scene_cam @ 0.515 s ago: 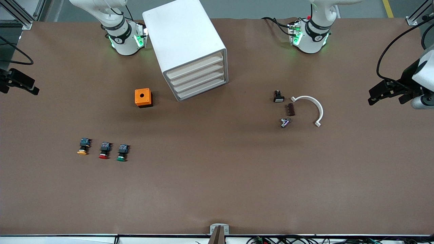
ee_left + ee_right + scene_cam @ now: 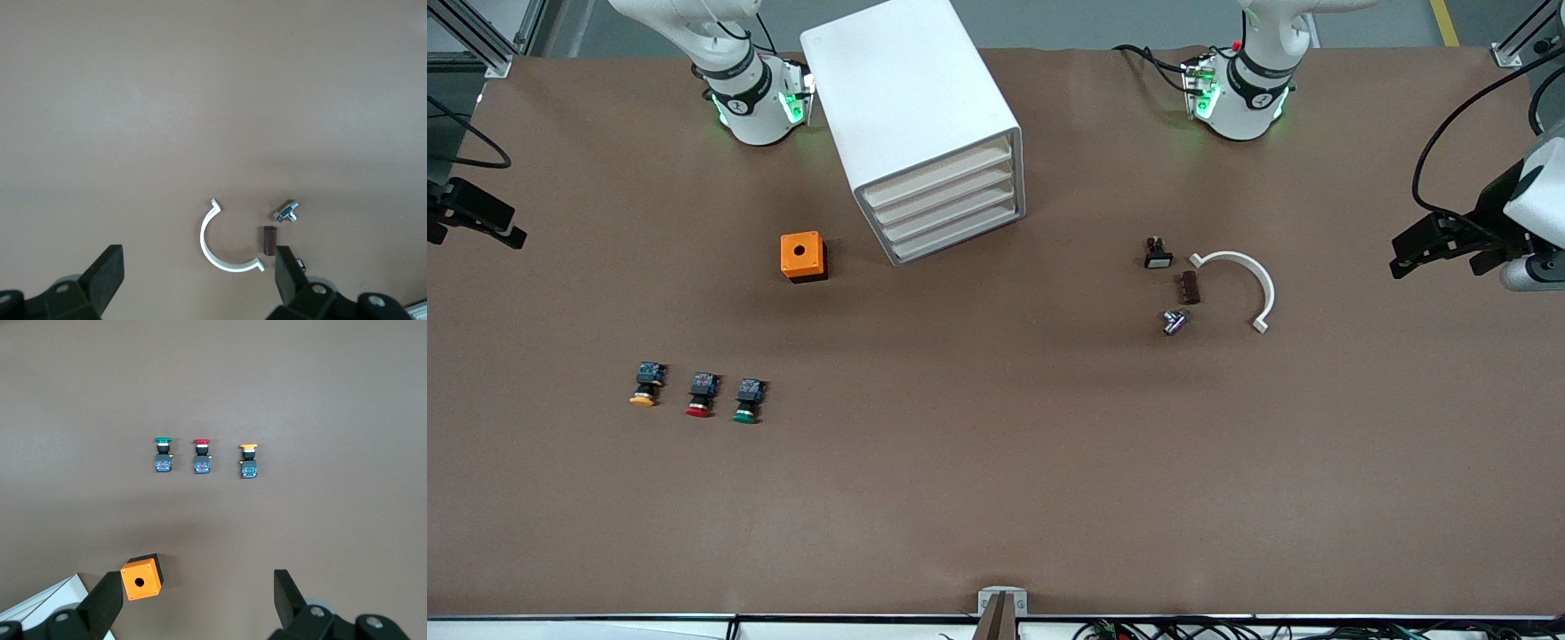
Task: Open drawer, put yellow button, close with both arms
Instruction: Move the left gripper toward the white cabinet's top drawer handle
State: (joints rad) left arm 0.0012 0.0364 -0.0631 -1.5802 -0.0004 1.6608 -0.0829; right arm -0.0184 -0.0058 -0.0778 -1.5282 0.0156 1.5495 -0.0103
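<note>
On the brown surface (image 2: pixel 996 462) near the right arm's end, the yellow button (image 2: pixel 645 384) lies at the outer end of a row of three, with a red-capped button (image 2: pixel 701 395) beside it and a green-capped button (image 2: pixel 748 400) after that, all well nearer the front camera than the cabinet (image 2: pixel 911 124). The big white cabinet stands between the two arm bases, its top cut off by the edge of the front view. Its uppermost drawer (image 2: pixel 941 172) sits flush and closed above three alike. An orange cube (image 2: pixel 802 256) with a hole rests just beside the cabinet, toward the right arm's end.

The right gripper (image 2: pixel 476 218) hangs at the edge of the front view over the surface's margin, mostly cut off there; its wrist view shows the fingers (image 2: pixel 107 603) spread wide apart and holding nothing, with the three buttons and the cube below. The left gripper (image 2: pixel 1436 244) hovers over the surface at the left arm's end, its arm partly out of frame; its fingers (image 2: pixel 107 273) also stand wide apart and empty.

Toward the left arm's end lie a white half-ring clip (image 2: pixel 1245 283), a small dark brown block (image 2: pixel 1190 287), a tiny metal fitting (image 2: pixel 1174 322) and a small black part (image 2: pixel 1157 253) whose detail is too small to make out.
</note>
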